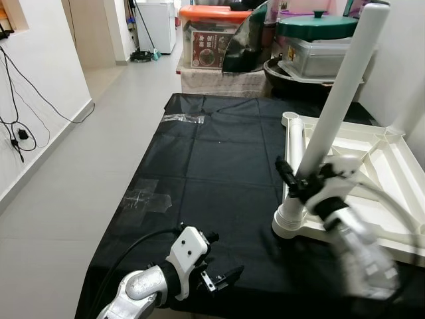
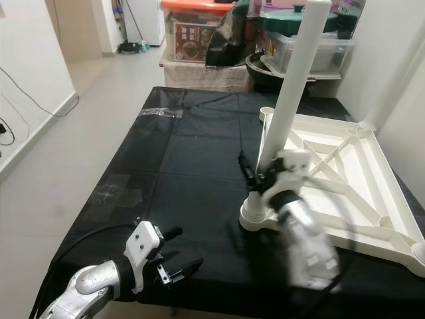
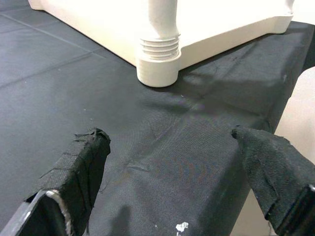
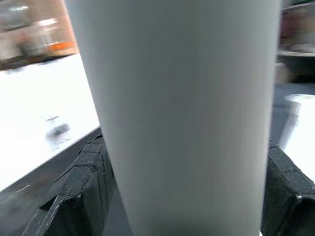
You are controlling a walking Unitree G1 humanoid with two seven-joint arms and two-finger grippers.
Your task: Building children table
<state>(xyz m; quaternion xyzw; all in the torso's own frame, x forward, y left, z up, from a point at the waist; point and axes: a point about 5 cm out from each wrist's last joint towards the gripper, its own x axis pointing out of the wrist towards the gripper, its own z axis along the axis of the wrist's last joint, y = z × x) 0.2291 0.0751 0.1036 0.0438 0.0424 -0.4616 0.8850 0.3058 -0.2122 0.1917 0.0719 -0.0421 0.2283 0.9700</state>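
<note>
The white children's tabletop (image 1: 392,166) lies upside down on a black cloth (image 1: 212,166). A long white table leg (image 1: 339,93) stands tilted in the threaded near-left corner socket (image 3: 157,64). My right gripper (image 1: 302,179) is shut on this leg low down, just above the socket; in the right wrist view the leg (image 4: 177,108) sits between the black fingers (image 4: 81,187). My left gripper (image 1: 222,256) hovers open and holding nothing over the cloth's near edge, left of the socket. A second white tube (image 1: 294,139) lies along the tabletop's left edge.
Behind the cloth stand an orange-lidded bin (image 1: 212,33), a green-lidded box (image 1: 319,40) and dark pots (image 1: 292,76). Tape patches (image 1: 149,196) stick to the cloth. Bare tiled floor (image 1: 86,166) runs along the left, with cables (image 1: 20,136) on the wall.
</note>
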